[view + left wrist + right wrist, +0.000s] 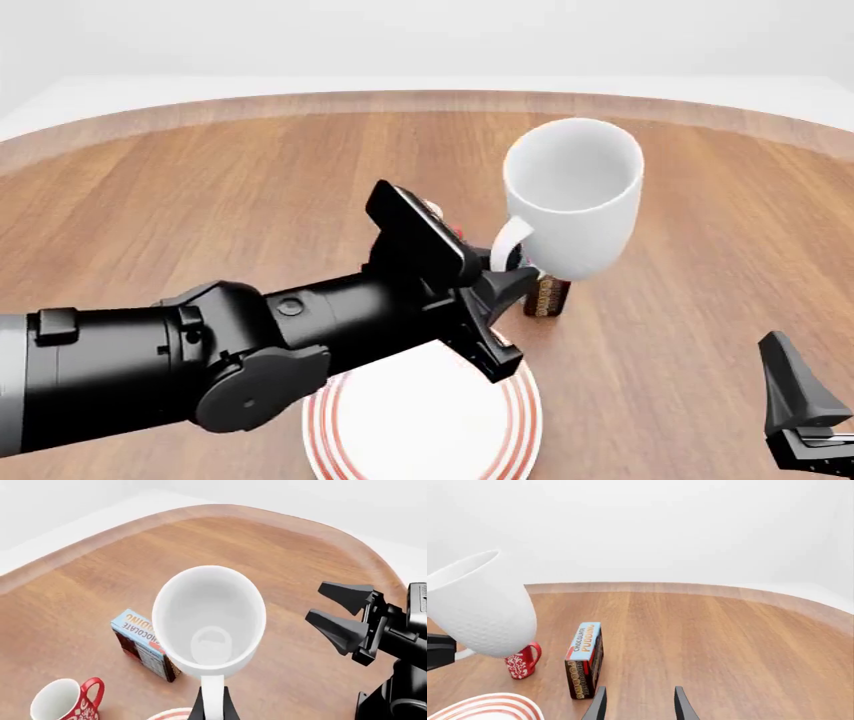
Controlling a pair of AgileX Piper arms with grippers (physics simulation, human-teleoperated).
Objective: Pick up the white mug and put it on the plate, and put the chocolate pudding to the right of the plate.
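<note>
My left gripper [514, 275] is shut on the loop handle of the white mug [574, 195], which it holds in the air, tilted, with its mouth open to the camera. The left wrist view looks straight into the white mug [210, 620], the fingers [228, 707] pinching its handle. The plate [427, 420] lies below and nearer, partly under the left arm. The chocolate pudding [585, 660] stands upright on the table just beyond the plate, half hidden behind the mug in the front view. My right gripper [640, 707] is open and holds nothing, low at the front right [801, 400].
A slim red-and-white patterned mug [520, 662] stands beside the pudding carton, mostly hidden by the left arm in the front view. The wooden table [200, 200] has a rounded far edge. The right gripper [315, 601] shows in the left wrist view.
</note>
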